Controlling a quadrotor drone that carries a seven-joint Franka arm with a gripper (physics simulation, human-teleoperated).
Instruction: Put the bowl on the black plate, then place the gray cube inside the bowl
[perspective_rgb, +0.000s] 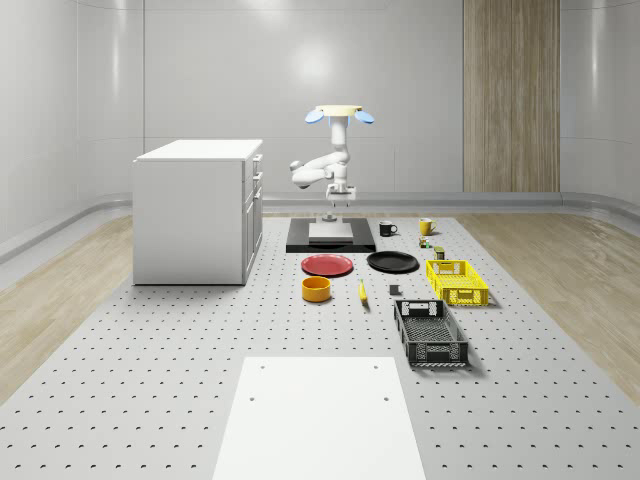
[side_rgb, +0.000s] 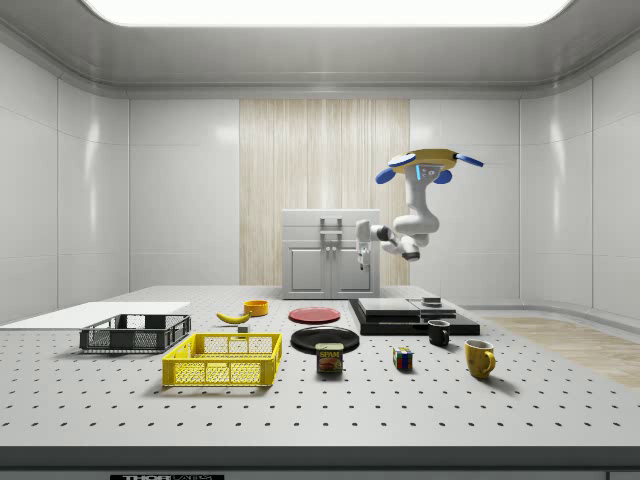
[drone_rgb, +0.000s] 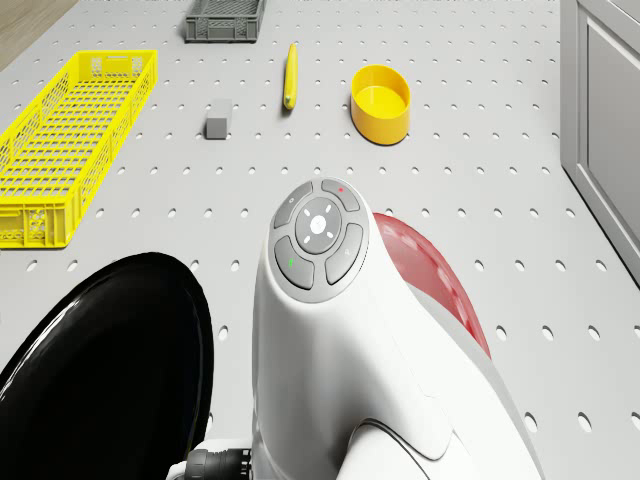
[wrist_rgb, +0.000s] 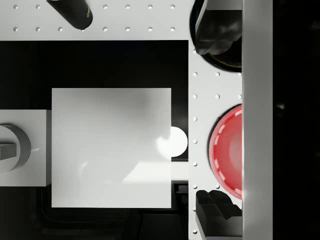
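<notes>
I have the drone (perspective_rgb: 340, 113) hovering above the black pad (perspective_rgb: 331, 238) at the centre of the whole-scene view, arm folded under it and the hand (perspective_rgb: 338, 203) hanging just over the white block (perspective_rgb: 331, 231) on that pad. In the wrist view the two fingers (wrist_rgb: 216, 35) stand well apart at the right edge of the frame with nothing between them, so the hand is released and empty. The bowl (perspective_rgb: 316, 289) sits on the worktop (perspective_rgb: 150, 380) below the red plate (perspective_rgb: 327, 265) in the whole-scene view, just left of the banana (perspective_rgb: 362, 291); in the drone view it lies near the top centre. The black plate (perspective_rgb: 393, 262) lies right of the red one, well apart from the bowl, and the cube (perspective_rgb: 394, 290) rests right of the banana, below the black plate. Nothing of the task is done yet, so I judge the first job is getting to the bowl. It looks like a rigid, light, smooth-walled dish, open side up, probably slippery on the outside; I would pinch one stretch of the rim, one finger inside and one outside, rather than try to span it. The cube looks small, stiff and flat-faced, an easy squeeze across two opposite sides.
</notes>
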